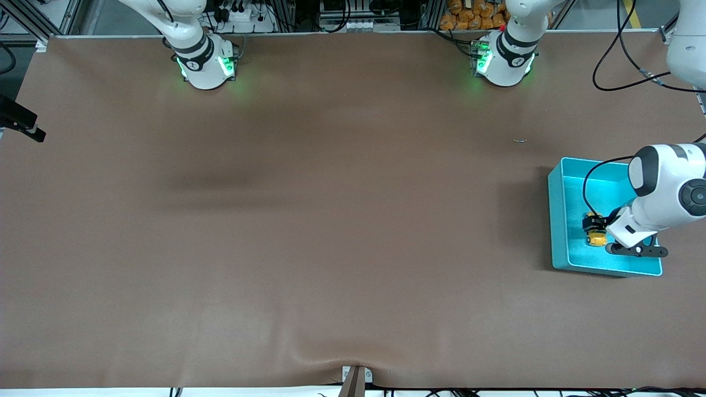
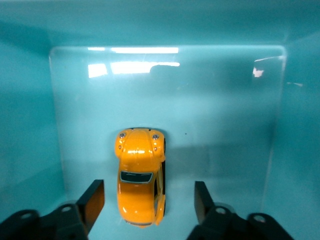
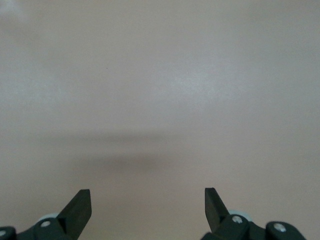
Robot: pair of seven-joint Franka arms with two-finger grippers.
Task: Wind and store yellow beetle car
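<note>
Hidden: in the front view the yellow beetle car (image 1: pixel 595 238) is partly covered by the left gripper (image 1: pixel 594 225), and only a strip of its body is seen.
Car position: the car is seen on the floor of the turquoise bin (image 1: pixel 560 220), at the left arm's end of the brown table (image 1: pixel 309 220).
Car axis: in the left wrist view the car (image 2: pixel 139 176) is seen lengthwise between the fingers (image 2: pixel 93 200), hood pointing away from the gripper.
Left gripper: its jaws are spread, with gaps seen on both sides of the car; it appears released.
Right gripper: the right gripper (image 3: pixel 147 206) is held over bare table, jaws apart and empty; it waits, cut off from the front view.
Writing: none can be read on the car.
</note>
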